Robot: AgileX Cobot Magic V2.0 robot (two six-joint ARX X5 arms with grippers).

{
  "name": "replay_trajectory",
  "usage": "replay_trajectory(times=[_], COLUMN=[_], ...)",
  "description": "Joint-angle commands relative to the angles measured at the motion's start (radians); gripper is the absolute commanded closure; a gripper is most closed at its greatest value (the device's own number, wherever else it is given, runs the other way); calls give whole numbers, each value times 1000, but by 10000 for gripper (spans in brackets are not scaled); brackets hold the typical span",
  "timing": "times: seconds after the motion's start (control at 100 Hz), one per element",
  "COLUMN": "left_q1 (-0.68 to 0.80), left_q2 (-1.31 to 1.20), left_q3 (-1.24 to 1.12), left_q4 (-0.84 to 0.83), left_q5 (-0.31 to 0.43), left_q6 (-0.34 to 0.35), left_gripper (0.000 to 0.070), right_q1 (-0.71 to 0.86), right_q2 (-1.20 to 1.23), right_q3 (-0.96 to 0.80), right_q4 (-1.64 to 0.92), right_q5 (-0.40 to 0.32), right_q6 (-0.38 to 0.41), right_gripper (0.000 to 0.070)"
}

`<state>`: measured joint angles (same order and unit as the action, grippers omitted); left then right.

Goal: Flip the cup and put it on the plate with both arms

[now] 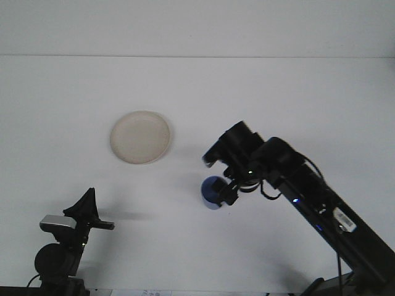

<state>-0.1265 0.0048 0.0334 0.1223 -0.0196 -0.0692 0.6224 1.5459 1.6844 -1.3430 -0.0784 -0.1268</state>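
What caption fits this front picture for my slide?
The right gripper is at a blue cup beside the empty plate; the left gripper waits low.

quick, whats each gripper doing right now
Left gripper: closed, holding nothing, low over the table's near left.
Right gripper: at the blue cup; whether it is closed on it cannot be told.

Single view, front camera: mounted high behind the robot, facing forward and steeply down over the white table point(259, 92). It stands well back, taking in the table to its far edge, with the left arm point(65, 237) at lower left and the right arm point(308, 197) at lower right.
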Motion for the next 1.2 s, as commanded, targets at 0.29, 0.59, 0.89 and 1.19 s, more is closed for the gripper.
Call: replay_trajectory(times=[0.29,0.59,0.89,1.19], left_q1=[2,2,2,2], left_q2=[-1,-1,-1,-1], left_q3=[-19,-19,-19,7], left_q4=[11,11,11,49], left_q5=[2,2,2,2], left_q6=[-3,-3,-3,-33], left_gripper=[686,685,685,685], right_q1=[-441,-628,-628,-628], right_q2=[-197,-544,-874,-944], right_q3=[-147,-509,-657,-670], right_q4=[109,341,421,416], right_q5=[-133,-94,25,26], right_q6=[-8,76,102,101], right_gripper=[272,304,559,699])
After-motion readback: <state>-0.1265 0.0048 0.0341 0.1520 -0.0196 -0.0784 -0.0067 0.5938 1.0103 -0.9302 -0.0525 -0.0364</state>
